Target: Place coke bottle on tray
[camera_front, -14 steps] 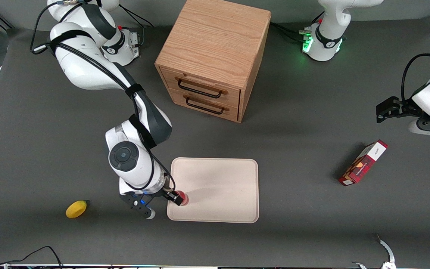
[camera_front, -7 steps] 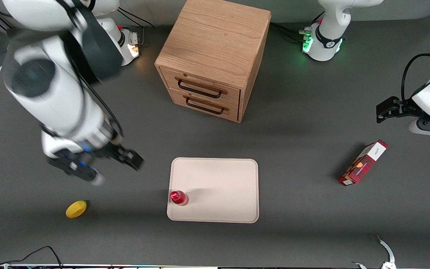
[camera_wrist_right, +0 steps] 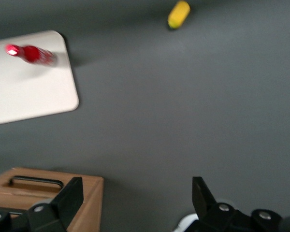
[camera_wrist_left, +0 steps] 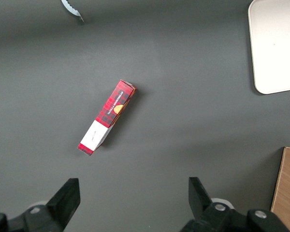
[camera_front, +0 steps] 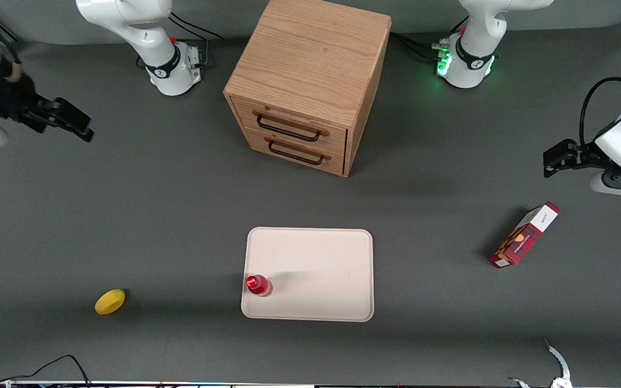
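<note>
One job left: coke bottle (camera_front: 259, 285) stands upright on tray (camera_front: 321, 258) near its corner, so gripper (camera_front: 30, 121), fingers apart and empty by the worktop's working-arm edge, just parks clear.

Coke bottle (camera_front: 259, 285): glossy red, looking like plastic, catching light on cap. Tray (camera_front: 321, 258): smooth matt cream, plastic-looking. Drawer cabinet (camera_front: 306, 81): grained light wood, dark metal-looking handles. Table (camera_front: 154, 215): showing matt dark grey, cloth-like. Box (camera_front: 524, 235): printed card. Gripper (camera_front: 46, 116), high toward working arm's end, fingers spread: matt black.
</note>
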You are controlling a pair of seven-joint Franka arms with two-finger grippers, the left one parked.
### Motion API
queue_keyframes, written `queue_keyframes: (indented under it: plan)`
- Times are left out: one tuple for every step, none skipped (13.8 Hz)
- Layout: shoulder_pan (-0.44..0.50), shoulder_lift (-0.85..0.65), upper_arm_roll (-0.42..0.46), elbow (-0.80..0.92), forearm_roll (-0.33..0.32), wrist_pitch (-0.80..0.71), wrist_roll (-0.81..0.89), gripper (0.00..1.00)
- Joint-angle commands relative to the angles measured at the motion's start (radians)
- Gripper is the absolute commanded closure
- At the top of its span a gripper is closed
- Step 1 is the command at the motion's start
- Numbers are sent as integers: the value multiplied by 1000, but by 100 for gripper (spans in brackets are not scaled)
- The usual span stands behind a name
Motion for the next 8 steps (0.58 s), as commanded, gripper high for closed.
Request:
queue_keyframes:
  plan:
    - [0, -122, -61, -261, 29, 131, -92, 0]
    - [1, -147, -70, -324, 29, 180, -95, 0]
    - [1, -165, -71, -368, 29, 212, -95, 0]
    - [1, -170, -71, -382, 29, 219, -95, 0]
    - [0, -170, -74, -376, 34, 211, -81, 0]
    - [0, -167, -82, -364, 49, 210, -74, 0]
    - [1, -158, -84, -343, 51, 204, -74, 0]
    - [0, -154, -85, -329, 51, 178, -75, 0]
